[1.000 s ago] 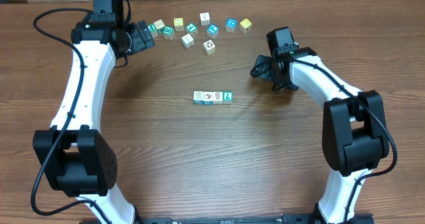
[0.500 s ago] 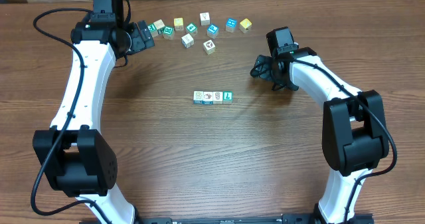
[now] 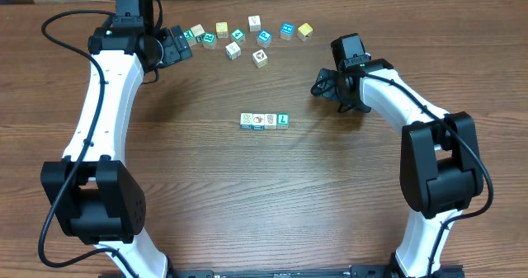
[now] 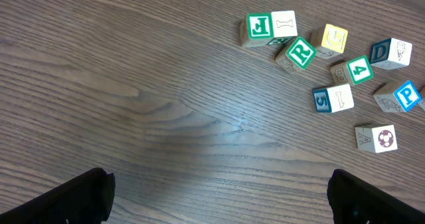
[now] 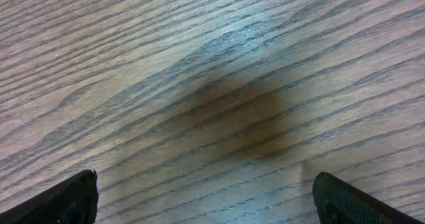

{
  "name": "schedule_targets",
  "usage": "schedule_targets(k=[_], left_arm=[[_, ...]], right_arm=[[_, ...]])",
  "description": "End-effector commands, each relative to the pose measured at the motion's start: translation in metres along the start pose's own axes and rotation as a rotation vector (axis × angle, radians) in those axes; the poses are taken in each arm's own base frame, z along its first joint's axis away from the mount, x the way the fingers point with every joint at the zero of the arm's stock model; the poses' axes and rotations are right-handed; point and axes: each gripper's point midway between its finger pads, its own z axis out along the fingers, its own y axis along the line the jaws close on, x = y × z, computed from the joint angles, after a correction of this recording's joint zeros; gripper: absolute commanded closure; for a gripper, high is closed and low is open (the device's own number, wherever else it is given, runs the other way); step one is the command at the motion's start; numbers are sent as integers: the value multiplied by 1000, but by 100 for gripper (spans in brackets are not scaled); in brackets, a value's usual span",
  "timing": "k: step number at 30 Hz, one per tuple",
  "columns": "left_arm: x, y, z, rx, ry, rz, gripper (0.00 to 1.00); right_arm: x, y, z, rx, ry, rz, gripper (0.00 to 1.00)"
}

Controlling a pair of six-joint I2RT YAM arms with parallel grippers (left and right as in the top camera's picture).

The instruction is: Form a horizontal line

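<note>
Wood-grain table (image 3: 206, 187), seen from overhead and from both wrists. The left arm (image 3: 103, 105) and right arm (image 3: 396, 96) reach in from opposite sides. The left pincer (image 3: 183, 47) and right pincer (image 3: 320, 84) both stand released at full spread, with nothing between the fingers; each wrist view shows only bare wood between the dark fingertips. The horizontal line (image 3: 265, 120) lies between the two pincers and nearer the arm bases than either. It is near the right pincer, on that pincer's left, and well apart from the left pincer, on its right. It consists of four cubes touching side to side, with the teal cube marked L (image 3: 283, 120) at the end closest to the right pincer. The pictures on the three white faces are too small to read. The loose cubes (image 3: 247, 32) are scattered just beside the left pincer, ahead of its fingers and to its right. Judged from this layout, the placing step appears complete. If a further cube is wanted, the next move calls for the left pincer to pick one from the scatter and set it flush against an end without nudging the row.
</note>
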Motion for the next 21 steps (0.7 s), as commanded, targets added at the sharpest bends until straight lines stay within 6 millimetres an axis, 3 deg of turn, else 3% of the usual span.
schedule_targets(k=[1, 5, 11, 21], left_arm=[[-3, -4, -5, 12, -12, 11, 0], [-3, -4, -5, 12, -12, 11, 0], [-3, -4, -5, 12, -12, 11, 0], [-3, -5, -5, 13, -12, 12, 0]], right_arm=[[-20, 6, -37, -45, -86, 11, 0], [-38, 12, -81, -102, -174, 23, 0], [-61, 15, -167, -209, -342, 46, 0], [-68, 4, -284, -350, -564, 76, 0]])
